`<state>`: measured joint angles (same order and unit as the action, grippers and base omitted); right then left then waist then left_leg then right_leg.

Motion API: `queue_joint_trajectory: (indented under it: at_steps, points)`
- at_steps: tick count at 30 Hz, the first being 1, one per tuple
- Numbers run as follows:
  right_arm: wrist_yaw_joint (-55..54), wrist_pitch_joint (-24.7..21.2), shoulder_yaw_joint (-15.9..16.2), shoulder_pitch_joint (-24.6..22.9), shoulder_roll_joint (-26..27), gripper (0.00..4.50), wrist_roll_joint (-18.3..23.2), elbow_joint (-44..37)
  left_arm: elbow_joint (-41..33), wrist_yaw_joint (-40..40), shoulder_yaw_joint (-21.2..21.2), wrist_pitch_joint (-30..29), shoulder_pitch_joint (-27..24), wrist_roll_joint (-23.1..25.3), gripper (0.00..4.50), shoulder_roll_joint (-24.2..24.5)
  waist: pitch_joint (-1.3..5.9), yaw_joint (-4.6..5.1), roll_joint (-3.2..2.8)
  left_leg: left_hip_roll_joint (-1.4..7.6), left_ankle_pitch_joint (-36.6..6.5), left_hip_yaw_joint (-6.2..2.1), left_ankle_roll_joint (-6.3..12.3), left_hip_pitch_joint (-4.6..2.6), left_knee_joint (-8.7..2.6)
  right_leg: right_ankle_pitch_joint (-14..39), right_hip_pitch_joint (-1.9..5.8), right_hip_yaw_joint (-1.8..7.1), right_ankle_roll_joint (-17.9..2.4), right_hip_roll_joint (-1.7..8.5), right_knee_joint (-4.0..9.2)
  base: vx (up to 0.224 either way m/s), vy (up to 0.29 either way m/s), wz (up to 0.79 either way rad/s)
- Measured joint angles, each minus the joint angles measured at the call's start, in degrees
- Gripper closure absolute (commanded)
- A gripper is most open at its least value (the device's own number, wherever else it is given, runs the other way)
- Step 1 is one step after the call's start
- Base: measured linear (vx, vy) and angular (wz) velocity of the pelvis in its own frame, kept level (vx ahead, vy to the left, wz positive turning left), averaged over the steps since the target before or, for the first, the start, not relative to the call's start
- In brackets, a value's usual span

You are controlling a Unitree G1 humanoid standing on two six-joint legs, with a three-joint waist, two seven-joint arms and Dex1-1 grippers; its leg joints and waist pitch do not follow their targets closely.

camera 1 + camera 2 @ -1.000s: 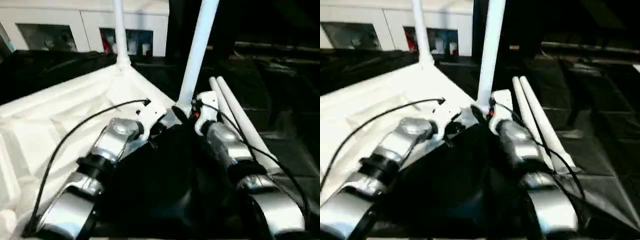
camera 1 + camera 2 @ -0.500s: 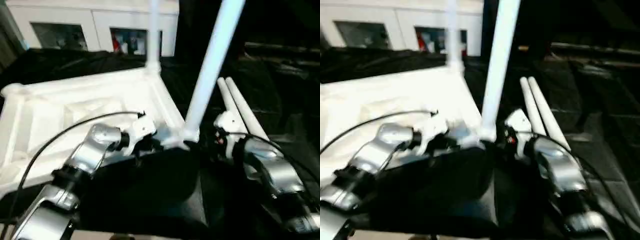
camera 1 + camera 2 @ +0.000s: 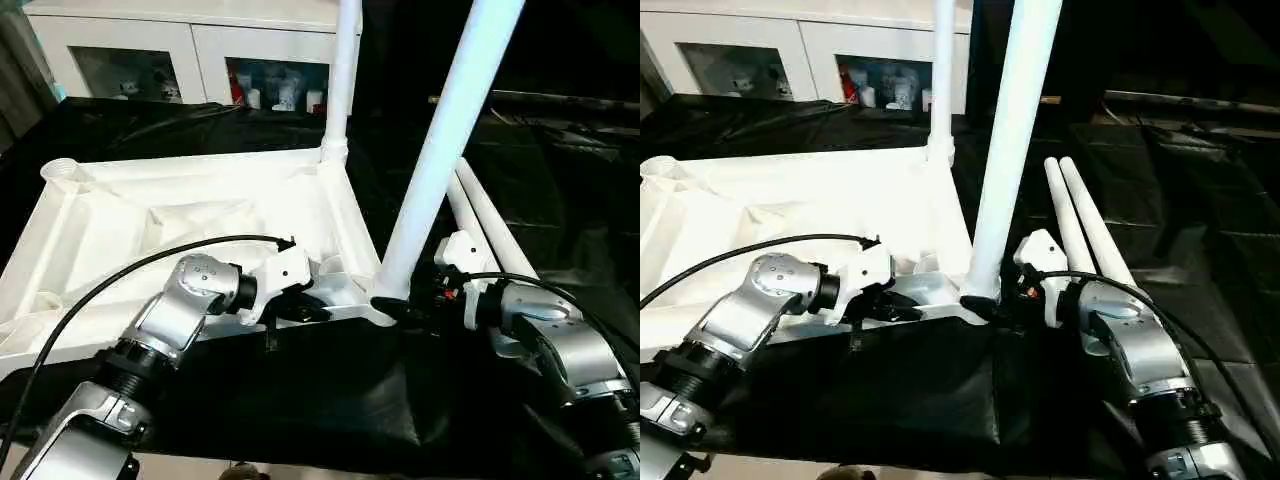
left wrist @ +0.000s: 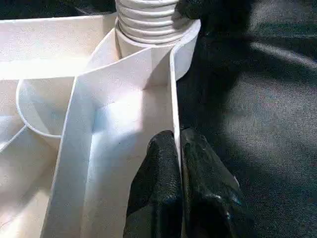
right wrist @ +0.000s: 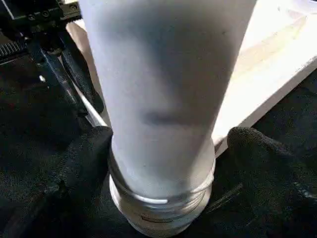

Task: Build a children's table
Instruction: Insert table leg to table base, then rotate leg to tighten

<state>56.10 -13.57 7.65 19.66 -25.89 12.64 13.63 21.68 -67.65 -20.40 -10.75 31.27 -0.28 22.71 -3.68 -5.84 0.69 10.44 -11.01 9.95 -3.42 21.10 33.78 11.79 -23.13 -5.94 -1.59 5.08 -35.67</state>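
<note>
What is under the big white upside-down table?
A black cloth lies under the tabletop and spreads out past its edges. What the cloth rests on is covered, so that part can't be seen.

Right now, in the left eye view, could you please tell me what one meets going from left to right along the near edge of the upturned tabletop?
Left forearm → left tool pinching the tabletop rim → near standing leg in its corner socket → right tool at that leg's base → right forearm.
</note>
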Motion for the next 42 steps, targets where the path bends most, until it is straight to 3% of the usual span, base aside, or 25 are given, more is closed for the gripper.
queue_joint_trajectory:
  at_steps: [9,15,20,24,29,36,39,42]
  points:
    - [0.03,0.10,1.09,-0.02,0.26,1.62,-0.05,-0.01,0.00,0.00,0.00,0.00,-0.02,0.00,4.50,0.13,0.00,0.03,0.00,0.03,0.00,0.00,0.00,-0.01,0.19,0.00,0.00,0.02,0.00,0.00,-0.18,0.000,0.000,0.00]
    - [-0.65,0.41,1.16,-0.01,0.58,1.73,-0.06,0.34,0.05,0.54,0.00,-0.26,-0.02,0.04,4.50,0.02,0.00,0.04,0.01,0.04,0.00,0.00,0.00,-0.01,0.27,0.00,0.00,0.03,0.00,0.00,-0.26,0.000,0.000,0.00]
    - [-8.93,1.99,-1.53,0.63,6.01,1.74,-0.13,5.28,2.91,5.94,0.66,-1.64,1.28,1.39,4.50,-2.40,0.03,0.64,0.01,0.05,0.00,0.01,-0.03,-0.05,0.41,-0.02,0.07,0.11,-0.01,0.00,-0.44,0.000,0.000,0.00]
    - [-27.66,2.43,-5.89,6.28,14.53,1.74,-2.55,14.14,11.16,18.94,2.34,-6.20,6.75,3.66,4.50,-9.96,0.05,0.90,-0.02,0.05,0.02,0.01,-0.38,-0.14,0.56,-0.35,0.05,0.15,-0.01,-0.01,-0.48,0.000,0.000,0.00]
    - [-41.90,2.96,-8.60,11.70,20.77,1.75,-4.31,21.28,16.51,28.73,3.67,-9.14,10.09,4.31,4.50,-16.27,0.15,0.94,-0.16,0.01,0.02,0.02,-0.38,-0.13,0.60,-0.42,0.11,0.22,0.01,0.00,-0.44,0.000,0.000,0.00]
    - [-43.88,4.80,-9.97,13.62,22.66,1.75,-4.35,24.97,17.42,29.95,3.76,-8.38,10.27,5.01,4.50,-17.08,0.21,1.08,-0.23,0.02,0.02,0.02,-0.37,-0.11,0.57,-0.48,0.21,0.21,0.05,-0.01,-0.40,0.000,0.000,0.00]
    - [-43.76,5.71,-10.78,14.01,23.22,1.02,-4.25,26.04,17.77,30.15,3.76,-7.75,10.29,5.18,4.50,-16.98,0.21,1.17,-0.23,0.02,0.02,0.01,-0.38,-0.13,0.57,-0.54,0.22,0.22,0.08,-0.01,-0.40,0.000,0.000,0.00]
    - [-42.55,6.00,-11.54,14.01,23.82,0.95,-3.19,26.00,17.85,29.88,3.72,-7.13,10.27,5.17,4.50,-16.48,0.20,1.45,-0.26,0.02,0.02,0.01,-0.38,-0.13,0.56,-0.57,0.18,0.22,0.06,-0.02,-0.40,0.000,0.000,0.00]
